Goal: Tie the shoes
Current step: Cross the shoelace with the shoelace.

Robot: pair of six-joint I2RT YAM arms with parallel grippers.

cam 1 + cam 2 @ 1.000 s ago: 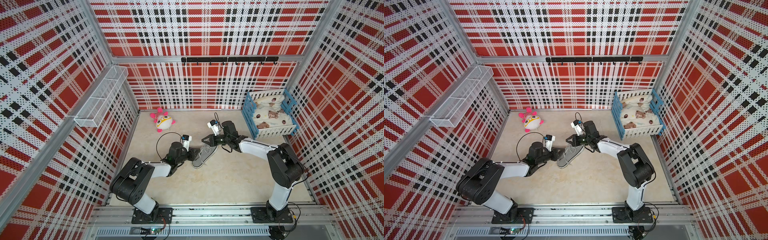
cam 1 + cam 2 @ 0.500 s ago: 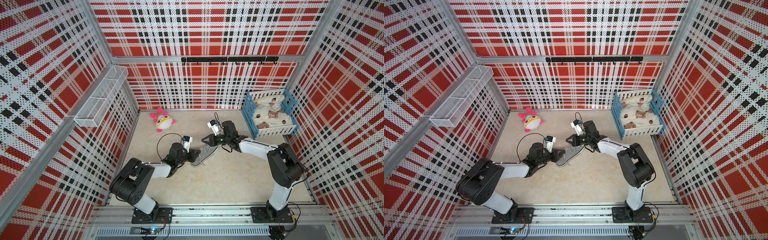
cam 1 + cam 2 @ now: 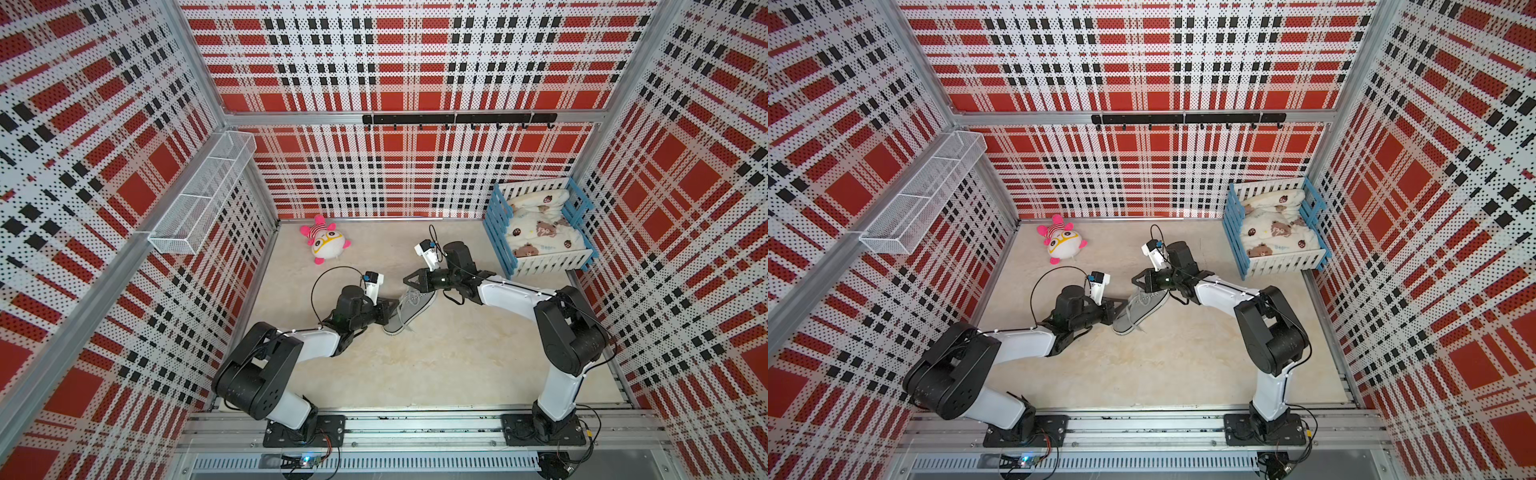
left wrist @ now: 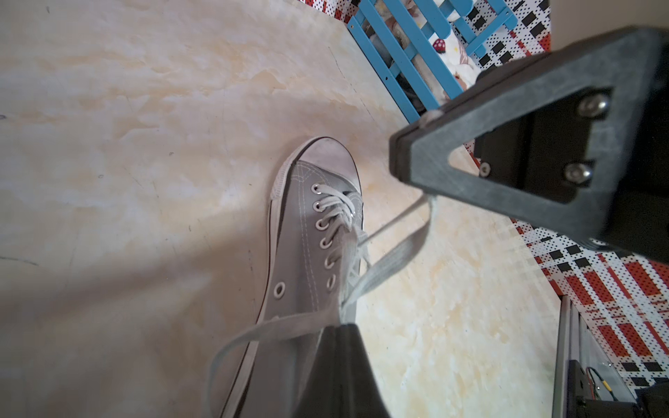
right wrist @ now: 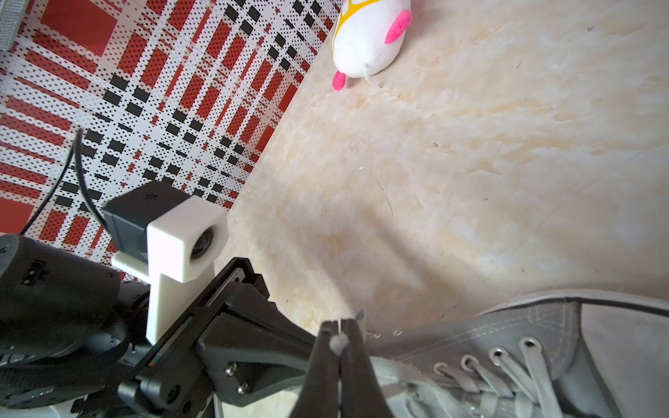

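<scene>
The grey canvas shoe (image 3: pixel 411 309) (image 3: pixel 1142 312) lies mid-floor between both arms, its white toe cap (image 4: pixel 327 153) pointing toward the blue crate. In the left wrist view my left gripper (image 4: pixel 342 327) is shut on a pale grey lace (image 4: pixel 391 258) at the ankle end of the shoe (image 4: pixel 307 235). A slack lace strand (image 4: pixel 253 333) curls off beside it. My right gripper (image 5: pixel 340 324) (image 3: pixel 409 283) is shut on a lace tuft (image 5: pixel 338 343) above the shoe's eyelets (image 5: pixel 499 354). The two grippers nearly touch tip to tip over the shoe.
A pink-and-white plush toy (image 3: pixel 328 245) (image 5: pixel 369 39) lies near the back left corner. A blue-and-white crate (image 3: pixel 540 262) (image 4: pixel 398 54) with bedding stands at the back right. A wire basket (image 3: pixel 203 195) hangs on the left wall. A black hook rail (image 3: pixel 457 119) runs along the back wall.
My left gripper's jaws have closed onto the lace at the shoe. The right gripper stayed shut on its lace, and the shoe has hardly moved.
</scene>
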